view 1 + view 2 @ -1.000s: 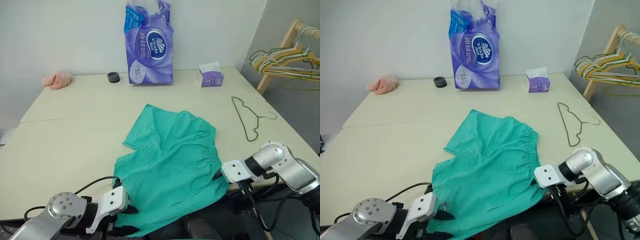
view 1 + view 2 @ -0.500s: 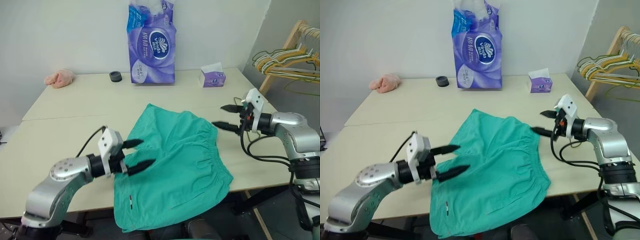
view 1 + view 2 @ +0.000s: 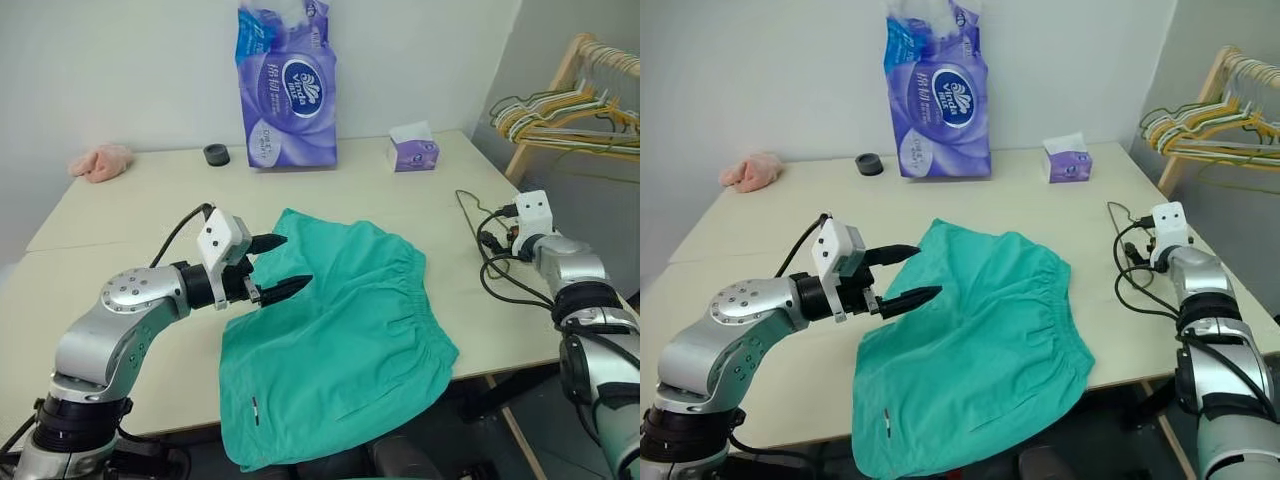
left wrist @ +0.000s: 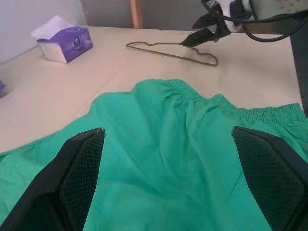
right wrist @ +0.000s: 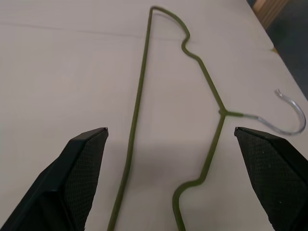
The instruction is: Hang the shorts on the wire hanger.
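The teal-green shorts (image 3: 340, 330) lie flat on the table, their near end hanging over the front edge. My left gripper (image 3: 295, 262) hovers just above their left side. Its black fingers (image 4: 79, 168) are spread wide with nothing between them. The wire hanger (image 5: 142, 96), thin and olive-green with a silvery hook, lies flat on the table to the right of the shorts. My right gripper (image 5: 171, 130) is poised right over it, open and empty, with the wire lying between its two fingers. The left wrist view also catches the right gripper (image 4: 189, 34) at the hanger (image 4: 168, 52).
At the back of the table stand a tall purple tissue pack (image 3: 285, 85), a small purple tissue box (image 3: 412, 152), a black roll (image 3: 214, 154) and a pink cloth (image 3: 100, 160). A wooden rack with several hangers (image 3: 570, 110) stands off the right edge. Black cables loop by my right wrist.
Both grippers have left the shorts' near edge and opened wide. The left rose over the shorts' left side; the right swung out to the hanger. The shorts stay put.
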`<state>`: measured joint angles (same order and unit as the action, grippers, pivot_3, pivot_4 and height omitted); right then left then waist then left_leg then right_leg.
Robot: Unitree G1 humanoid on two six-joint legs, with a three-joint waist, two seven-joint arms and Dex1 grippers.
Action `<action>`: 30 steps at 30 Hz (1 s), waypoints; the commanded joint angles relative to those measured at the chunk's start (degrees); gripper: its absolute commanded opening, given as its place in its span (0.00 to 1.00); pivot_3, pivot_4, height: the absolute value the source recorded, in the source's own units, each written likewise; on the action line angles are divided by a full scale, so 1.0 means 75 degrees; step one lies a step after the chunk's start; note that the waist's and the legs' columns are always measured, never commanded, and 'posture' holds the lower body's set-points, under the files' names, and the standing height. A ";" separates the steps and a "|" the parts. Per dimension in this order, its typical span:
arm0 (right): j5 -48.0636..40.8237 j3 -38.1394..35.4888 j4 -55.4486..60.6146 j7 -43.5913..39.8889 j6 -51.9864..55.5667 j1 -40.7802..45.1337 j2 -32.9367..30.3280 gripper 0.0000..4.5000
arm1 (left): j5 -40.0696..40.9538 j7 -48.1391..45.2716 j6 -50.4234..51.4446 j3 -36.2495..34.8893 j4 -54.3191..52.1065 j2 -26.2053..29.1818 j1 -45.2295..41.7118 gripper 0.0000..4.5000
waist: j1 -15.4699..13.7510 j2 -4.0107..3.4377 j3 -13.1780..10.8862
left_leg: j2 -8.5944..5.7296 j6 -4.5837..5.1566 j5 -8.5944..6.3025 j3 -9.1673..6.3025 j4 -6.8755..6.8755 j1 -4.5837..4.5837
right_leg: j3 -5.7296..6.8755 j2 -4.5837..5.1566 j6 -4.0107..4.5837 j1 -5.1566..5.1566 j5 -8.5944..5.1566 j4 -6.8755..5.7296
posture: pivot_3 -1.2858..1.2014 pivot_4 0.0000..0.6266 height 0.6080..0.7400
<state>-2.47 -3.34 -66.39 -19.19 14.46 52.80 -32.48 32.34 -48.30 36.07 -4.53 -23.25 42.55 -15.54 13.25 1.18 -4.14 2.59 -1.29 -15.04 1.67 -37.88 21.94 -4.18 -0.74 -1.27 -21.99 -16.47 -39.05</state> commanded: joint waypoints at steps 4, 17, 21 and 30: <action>-0.0058 -0.0496 -0.1002 0.0616 0.0045 0.0446 0.0080 1.00 | -0.0004 -0.0227 -0.0052 -0.0028 -0.0079 0.0190 -0.0113 0.99 | 0.0092 0.0000 0.0000 | 0.0000 -0.0001 0.0000 -0.0001 -0.0001 0.0001 | 0.0000 0.0001 0.0000 0.0000 0.0000 0.0000 | 0.45 0.05 1.00; -0.0111 -0.0908 -0.1272 0.0776 0.0868 0.0215 0.0161 0.27 | 0.0100 -0.0413 -0.0066 -0.0237 -0.0031 0.0406 -0.0049 1.00 | 0.0061 0.0017 0.0016 | -0.0001 -0.0001 0.0000 -0.0019 -0.0003 -0.0021 | 0.0016 0.0003 -0.0014 0.0039 -0.0007 0.0009 | 0.45 0.04 1.00; -0.0050 -0.0926 -0.1215 0.0713 0.0825 0.0125 0.0219 0.01 | 0.0089 -0.0382 -0.0056 -0.0327 0.0002 0.0432 0.0027 1.00 | 0.0038 0.0034 0.0027 | -0.0001 -0.0001 0.0000 -0.0019 -0.0004 -0.0023 | 0.0016 0.0003 -0.0021 0.0042 -0.0010 0.0009 | 0.45 0.04 1.00; 0.0393 -0.0309 -0.0522 -0.0331 -0.0254 0.0076 0.0181 0.01 | -0.0257 0.0075 -0.0315 -0.0775 0.0750 0.0332 0.0123 1.00 | 0.0064 0.0035 0.0027 | 0.0000 -0.0001 0.0000 -0.0018 -0.0003 -0.0024 | 0.0015 0.0002 -0.0027 0.0040 -0.0014 0.0009 | 0.45 0.04 1.00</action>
<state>-0.47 -6.72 -72.80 -19.08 14.67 52.94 -30.97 31.12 -48.94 35.08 -7.75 -18.38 45.07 -13.99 13.72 1.45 -3.94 2.59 -1.29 -15.04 1.54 -37.89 21.76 -4.08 -0.72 -1.48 -21.70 -16.58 -38.99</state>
